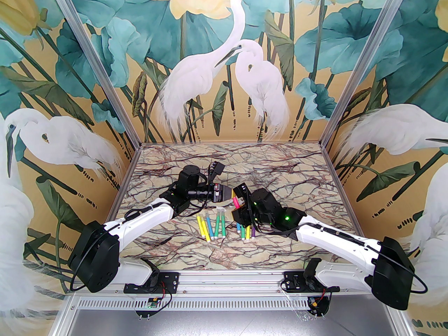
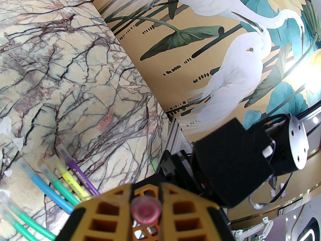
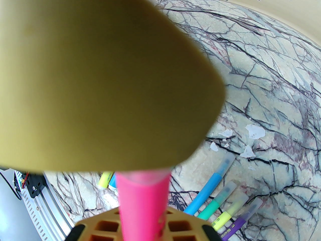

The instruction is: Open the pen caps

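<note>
Across the middle of the marble-veined worktop (image 1: 280, 173), my two end effectors meet tip to tip, raised a little off the surface. My left end effector (image 1: 228, 193) points right and my right end effector (image 1: 238, 203) points left, almost touching it.

My right end effector (image 3: 143, 218) is clenched around the body of a pink pen (image 3: 143, 197), which runs straight out from between its fingers. My left end effector (image 2: 146, 188) is clamped on that pen's cap (image 2: 146, 208), seen end-on as a small round pinkish disc pinched between the two yellow fingers.

Just nearer the arm bases, a row of loose pens (image 1: 212, 226) lies flat on the worktop: yellow, blue and green. A second cluster (image 1: 246, 232) lies just to its right, with its far ends hidden under my right end effector. Their clear caps (image 3: 227, 163) are on.

From my right wrist, a blurred olive-yellow finger (image 3: 87, 71) of the left end effector covers most of the pink pen's cap, leaving a thin see-through rim. Small white flecks (image 3: 253, 132) dot the worktop near the pens; I cannot tell what they are.
</note>
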